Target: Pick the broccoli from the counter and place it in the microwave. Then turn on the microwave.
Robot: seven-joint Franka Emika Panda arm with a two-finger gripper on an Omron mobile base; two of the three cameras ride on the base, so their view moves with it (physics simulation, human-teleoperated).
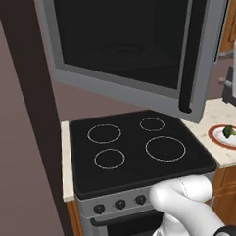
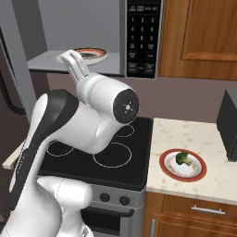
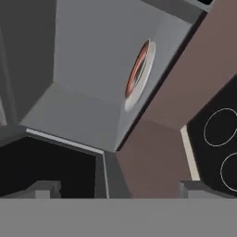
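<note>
Broccoli (image 2: 183,159), a small dark-green floret with a paler stem, sits on a red-rimmed white plate (image 2: 198,172) on the beige speckled stone bench (image 2: 194,134), just to the right of the black glass cooktop with white rings (image 1: 136,148). Nothing holds it, and the arm is well apart from it, so the pick is, by my reading, not yet done.

The white two-finger hand (image 2: 74,62) is raised high at the mouth of the large grey-framed microwave (image 2: 78,28), pointing into the open cavity. Its fingers look close-set in the right base view, yet the tips (image 3: 42,189) stand at opposite sides of the hand view with nothing between them, so they are apart and empty.

The microwave's dark glass door (image 1: 130,36) with its black vertical handle (image 1: 194,47) hangs swung wide over the cooktop, which leaves the cavity reachable. A second red-rimmed plate (image 2: 90,54) rests on the grey floor of the cavity, a likely landing spot for the floret. The black keypad with white buttons (image 2: 144,37) stands just right of the opening.

Below the cooktop runs a grey stove front with dark knobs (image 1: 119,204). Wooden cabinet fronts (image 2: 199,37) hang above the bench and continue beneath it, and a plain mauve wall closes the back. A dark appliance (image 2: 229,125) stands at the bench's far right edge.
</note>
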